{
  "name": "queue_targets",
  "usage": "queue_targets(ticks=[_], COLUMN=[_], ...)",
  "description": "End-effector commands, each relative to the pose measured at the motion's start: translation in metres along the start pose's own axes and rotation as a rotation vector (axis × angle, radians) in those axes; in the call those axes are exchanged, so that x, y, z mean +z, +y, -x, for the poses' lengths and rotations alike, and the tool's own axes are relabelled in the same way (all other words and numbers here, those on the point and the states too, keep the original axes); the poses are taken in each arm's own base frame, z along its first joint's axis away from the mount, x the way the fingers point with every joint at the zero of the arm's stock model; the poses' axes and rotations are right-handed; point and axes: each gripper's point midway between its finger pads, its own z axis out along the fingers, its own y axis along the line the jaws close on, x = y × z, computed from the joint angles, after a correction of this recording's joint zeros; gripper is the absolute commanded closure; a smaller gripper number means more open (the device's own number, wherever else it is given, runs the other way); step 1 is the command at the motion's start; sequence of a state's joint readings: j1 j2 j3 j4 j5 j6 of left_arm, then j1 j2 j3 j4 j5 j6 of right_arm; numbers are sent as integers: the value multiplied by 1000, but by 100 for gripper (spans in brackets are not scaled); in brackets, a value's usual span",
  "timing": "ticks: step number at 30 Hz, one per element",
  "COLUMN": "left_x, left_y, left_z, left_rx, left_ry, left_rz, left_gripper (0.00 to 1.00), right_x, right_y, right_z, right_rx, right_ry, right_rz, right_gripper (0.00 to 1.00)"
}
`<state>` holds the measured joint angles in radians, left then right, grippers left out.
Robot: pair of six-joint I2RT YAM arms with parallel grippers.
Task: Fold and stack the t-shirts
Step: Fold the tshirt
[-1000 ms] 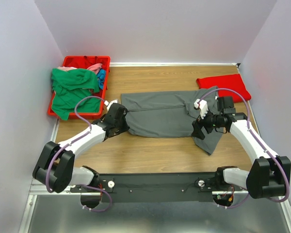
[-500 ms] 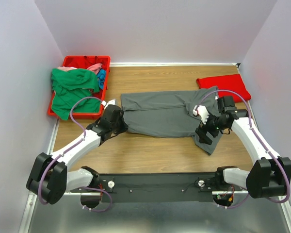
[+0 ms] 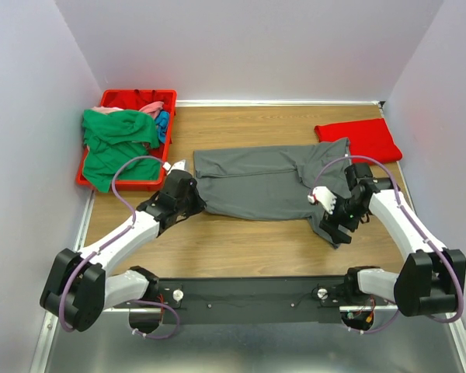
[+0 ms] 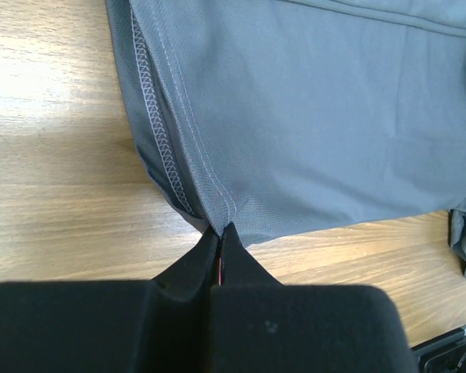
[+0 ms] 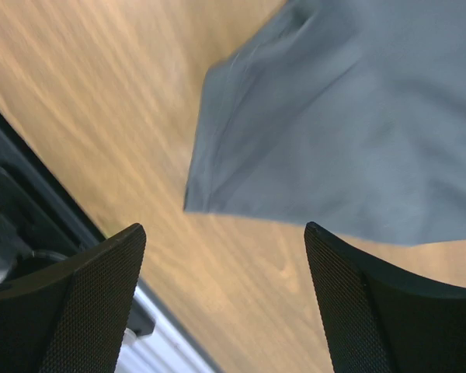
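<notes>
Grey t-shirt [image 3: 256, 183] hem in left claw [image 4: 220, 235], right claw [image 5: 224, 231] spread

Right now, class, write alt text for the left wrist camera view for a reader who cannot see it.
The left end effector, jaws shut, pinches the near corner of a dark grey t-shirt at its stitched hem. The shirt lies spread across a light wooden table, filling the upper right of the view.

Pale lilac walls [image 3: 256, 47] close the wood-grain worktop [image 3: 241, 245] left, right and far; a metal ledge [image 3: 241, 346] lies near.
</notes>
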<state>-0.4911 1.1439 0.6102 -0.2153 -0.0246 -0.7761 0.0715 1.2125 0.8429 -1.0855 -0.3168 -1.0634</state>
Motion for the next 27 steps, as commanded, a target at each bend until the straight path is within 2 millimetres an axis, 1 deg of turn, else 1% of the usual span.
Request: queue_targets(ticks=[1,4,6,9,12,14,18,23,26,27], left_x=[-2,-1,-1,-1,-1,-2,-2,-3,-2,-2], left_y=[-8,-8,-8,-6,-8,-8,-7,-6,-5,-4], left_z=[-1,-3,-4,-4,-3,-3,-2,-1,-2,-2], left_rx=[21,24,27,26,24,24,23,21,22,21], left_ry=[3,10,10,11,8,8,4,2,3,4], left_rz=[-57,-61,-63,-59,-66,-65,-61,-54,-53,-50], left_gripper=[100,100,100,100,100,100,100,100,100,100], right_x=[12,24,32,38,43,46,52,61,68,70], right_y=[11,9,3,-3,-7,-7,-7,-5,-3,-2], right_z=[-38,-42,-43,-42,-42,-43,-45,-47,-48,-49], right_rx=[8,36,59,82,97,102,110,101,94,96], right_ry=[157,166,172,172,174,181,191,217,241,251], right_rz=[36,41,29,24,20,23,36,49,49,46], right_gripper=[13,18,20,24,25,27,34,37,44,49])
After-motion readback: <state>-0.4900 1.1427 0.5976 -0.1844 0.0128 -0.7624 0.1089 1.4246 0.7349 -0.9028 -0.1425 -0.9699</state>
